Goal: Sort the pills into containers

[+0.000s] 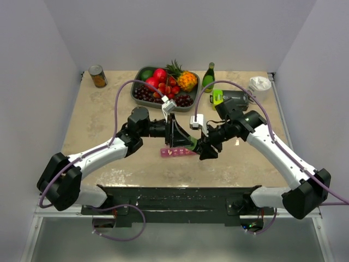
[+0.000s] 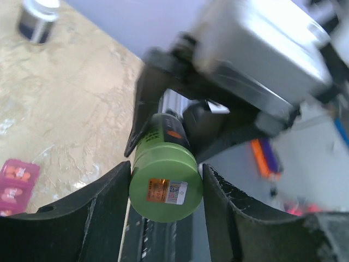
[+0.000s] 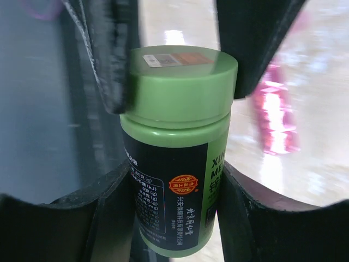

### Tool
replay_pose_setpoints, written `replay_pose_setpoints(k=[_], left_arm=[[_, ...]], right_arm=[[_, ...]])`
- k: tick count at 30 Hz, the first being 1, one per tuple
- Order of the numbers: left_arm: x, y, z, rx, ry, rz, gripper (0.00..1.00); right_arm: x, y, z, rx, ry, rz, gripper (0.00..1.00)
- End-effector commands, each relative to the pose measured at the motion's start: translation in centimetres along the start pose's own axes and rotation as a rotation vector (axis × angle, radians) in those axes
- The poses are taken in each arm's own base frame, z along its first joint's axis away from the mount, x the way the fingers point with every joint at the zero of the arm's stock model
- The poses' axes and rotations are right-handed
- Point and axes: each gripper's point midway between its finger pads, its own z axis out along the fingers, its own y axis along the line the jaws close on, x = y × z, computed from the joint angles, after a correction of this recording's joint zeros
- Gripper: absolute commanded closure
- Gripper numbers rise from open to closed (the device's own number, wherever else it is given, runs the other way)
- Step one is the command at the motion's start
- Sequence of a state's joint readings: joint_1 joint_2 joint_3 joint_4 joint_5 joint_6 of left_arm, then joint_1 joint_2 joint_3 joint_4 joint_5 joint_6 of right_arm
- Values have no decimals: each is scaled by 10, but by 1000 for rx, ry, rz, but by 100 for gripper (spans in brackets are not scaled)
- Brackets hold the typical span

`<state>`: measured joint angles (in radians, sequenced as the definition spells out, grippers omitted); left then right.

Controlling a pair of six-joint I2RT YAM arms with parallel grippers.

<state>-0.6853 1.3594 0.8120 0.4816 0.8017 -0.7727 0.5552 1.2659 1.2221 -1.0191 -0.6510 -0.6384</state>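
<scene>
A green pill bottle (image 1: pixel 194 145) with a black label hangs in the air between the two arms, over the table's near middle. My right gripper (image 3: pixel 174 191) is shut on the bottle's body (image 3: pixel 174 185). My left gripper (image 2: pixel 166 191) comes from the opposite side, and its two fingers press against the sides of the green cap (image 2: pixel 166 183). The pink pill organizer (image 1: pixel 177 152) lies flat on the table just below the bottle; its end shows in the left wrist view (image 2: pixel 16 185), and it is a pink blur in the right wrist view (image 3: pixel 275 120). Pills are visible in the organizer.
At the back, a dark tray (image 1: pixel 143 95) holds fruit, with a tin can (image 1: pixel 98 76) to its left and a green glass bottle (image 1: pixel 209 76) to its right. A green-and-black object (image 1: pixel 226 98) and a white crumpled item (image 1: pixel 259 83) lie back right.
</scene>
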Motion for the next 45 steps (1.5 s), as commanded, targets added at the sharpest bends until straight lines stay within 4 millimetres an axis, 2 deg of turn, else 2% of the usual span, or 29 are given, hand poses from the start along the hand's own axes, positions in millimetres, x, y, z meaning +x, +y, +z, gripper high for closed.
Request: replay_pose_setpoints(k=[1,2,3,5,6,7,9,12,13,15,16,17,19,23,28,29,32,36,43,45], left_arm=[[39,-42,-12,389,197,450,92],[43,-41,-16,417,197,575,92],[46,-44,-19,448,204,630,92],[43,-42,-20,449,181,770,80],[41,-42,-20,443,172,795,75],[37,-44,-20,437,160,815,66],[23,-47,-18,392,113,852,53],[0,-52,-22,289,2,855,26],[-8,-61,-29,271,-59,882,1],[-26,-64,-42,214,-146,814,1],[-33,-74,-54,218,-213,838,1],[-40,-76,-64,204,-246,784,1],[-47,-85,-79,194,-301,749,1],[-61,-76,-94,50,-360,683,1],[-60,-60,-109,-120,-381,551,1],[-65,-54,-113,-175,-418,521,1],[-66,-42,-125,-270,-472,434,1],[-59,-31,-129,-304,-497,358,1],[-43,-3,-116,-323,-449,134,1],[-39,-4,-112,-300,-432,105,1]], right_arm=[[-52,52,1,-368,-266,74,100],[-60,66,-3,-473,-320,97,100],[-59,67,2,-525,-326,134,100],[-65,71,1,-588,-368,153,100],[-69,75,-2,-642,-397,173,100],[-71,75,-3,-658,-408,178,100],[-71,72,0,-650,-406,173,100],[-60,65,8,-579,-363,138,100],[-57,62,10,-553,-354,120,100],[-47,58,15,-504,-320,100,100],[-45,57,15,-483,-318,80,100],[-41,55,17,-466,-309,71,100],[-36,50,19,-416,-290,41,100],[-33,40,19,-341,-261,-21,100],[-29,27,13,-238,-213,-94,100],[-27,22,11,-202,-195,-106,100],[-25,14,8,-143,-168,-137,100],[-24,4,2,-68,-143,-164,100],[-17,-13,-7,48,-82,-199,100],[-15,-16,-8,65,-71,-207,100]])
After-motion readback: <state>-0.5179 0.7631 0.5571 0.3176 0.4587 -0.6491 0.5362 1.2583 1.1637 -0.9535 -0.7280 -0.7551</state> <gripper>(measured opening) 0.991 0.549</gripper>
